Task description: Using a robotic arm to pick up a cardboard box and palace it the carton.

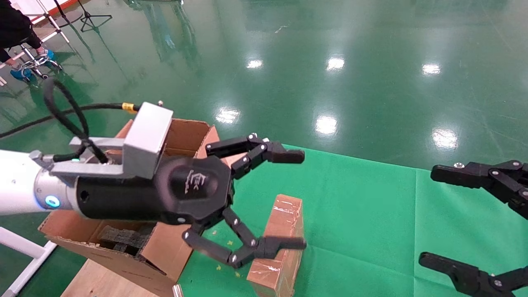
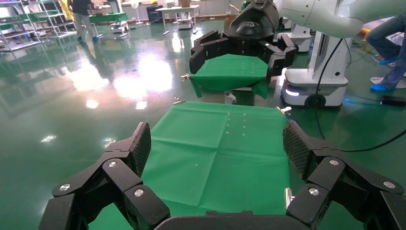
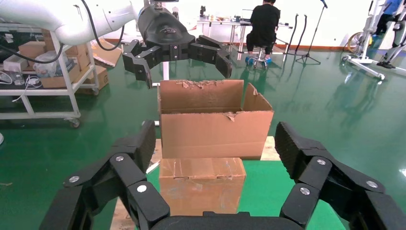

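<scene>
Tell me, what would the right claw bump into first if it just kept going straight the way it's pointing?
Probably the cardboard box, framed between the open right gripper fingers, with the taped carton lower down in front of it.

The robotic arm (image 1: 16,181) is showing a white sleeve, a silver wrist with a glowing blue ring, and a grey block trailing a black cable with a yellow band. Its left gripper (image 1: 284,200) is wearing a logo, with silver rivets dotting the black linked fingers (image 1: 247,243)
</scene>
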`<state>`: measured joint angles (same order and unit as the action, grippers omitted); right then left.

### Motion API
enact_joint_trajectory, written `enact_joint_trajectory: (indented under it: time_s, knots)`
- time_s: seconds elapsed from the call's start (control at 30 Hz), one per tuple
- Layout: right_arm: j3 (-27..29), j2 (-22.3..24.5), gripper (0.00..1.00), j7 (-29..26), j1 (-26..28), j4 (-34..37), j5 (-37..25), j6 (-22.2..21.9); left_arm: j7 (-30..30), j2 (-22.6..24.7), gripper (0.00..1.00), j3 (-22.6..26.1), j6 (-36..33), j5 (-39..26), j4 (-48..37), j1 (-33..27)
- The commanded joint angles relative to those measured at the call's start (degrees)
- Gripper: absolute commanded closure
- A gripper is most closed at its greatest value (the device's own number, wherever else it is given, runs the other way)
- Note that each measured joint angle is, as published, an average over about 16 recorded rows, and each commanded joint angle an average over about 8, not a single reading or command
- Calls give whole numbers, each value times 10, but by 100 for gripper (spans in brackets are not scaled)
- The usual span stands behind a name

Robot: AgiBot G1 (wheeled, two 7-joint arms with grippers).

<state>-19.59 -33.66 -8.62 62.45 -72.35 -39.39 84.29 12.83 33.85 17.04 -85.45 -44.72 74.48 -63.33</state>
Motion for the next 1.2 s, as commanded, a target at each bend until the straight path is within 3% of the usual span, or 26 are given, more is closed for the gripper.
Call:
enact_joint_trajectory:
  time_s: [0.03, 0.27, 0.5, 0.63, 0.9, 1.03, 1.2]
  knots:
    - [0, 0, 100, 0, 0, 0, 0, 0, -1, -2, 0, 0, 0, -2, 1, 0]
    - [0, 0, 100, 0, 0, 0, 0, 0, 101, -28, 0, 48, 0, -117, 27, -83]
    - [0, 0, 100, 0, 0, 0, 0, 0, 206, -11, 0, 116, -32, -237, 33, -196]
    - [0, 0, 100, 0, 0, 0, 0, 0, 244, -1, 0, 140, -40, -262, 35, -233]
    - [0, 0, 100, 0, 0, 0, 0, 0, 257, 11, 0, 160, -41, -282, 23, -250]
    - [0, 0, 100, 0, 0, 0, 0, 0, 321, 42, 0, 214, -48, -333, 20, -299]
    - [0, 0, 100, 0, 0, 0, 0, 0, 447, 95, 0, 321, -57, -390, 18, -389]
